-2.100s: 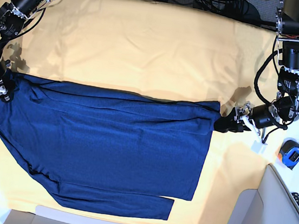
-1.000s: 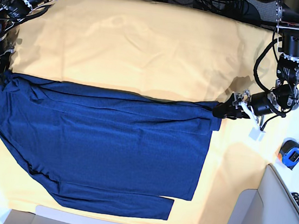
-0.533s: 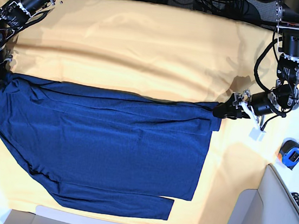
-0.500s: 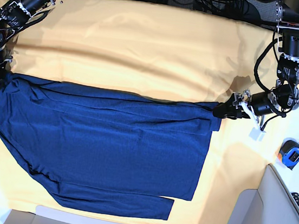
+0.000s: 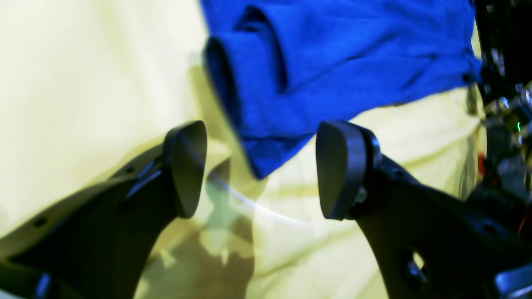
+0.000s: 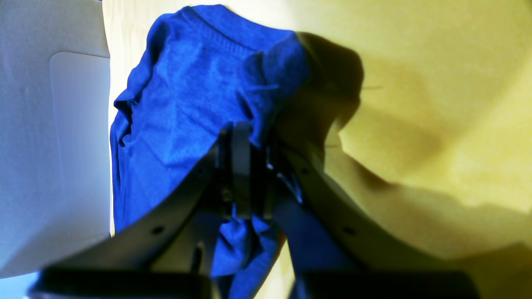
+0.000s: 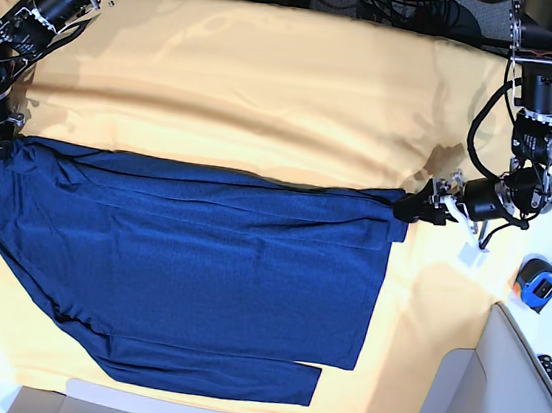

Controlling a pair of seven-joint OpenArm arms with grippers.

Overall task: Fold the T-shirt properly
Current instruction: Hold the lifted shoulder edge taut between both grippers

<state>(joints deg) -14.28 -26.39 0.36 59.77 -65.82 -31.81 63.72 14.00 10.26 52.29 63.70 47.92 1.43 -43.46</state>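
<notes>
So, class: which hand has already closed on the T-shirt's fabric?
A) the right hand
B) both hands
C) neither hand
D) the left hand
A: the right hand is pinched shut on a fold of the T-shirt, while the left hand stands wide open around the shirt's corner.

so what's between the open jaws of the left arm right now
In the left wrist view, the corner of the T-shirt reaches into the gap between the open jaws; below it lies only yellow cloth. Neither jaw touches the fabric.

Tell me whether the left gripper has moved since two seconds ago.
Yes. The left gripper has shifted slightly sideways, staying at the T-shirt corner.
</notes>
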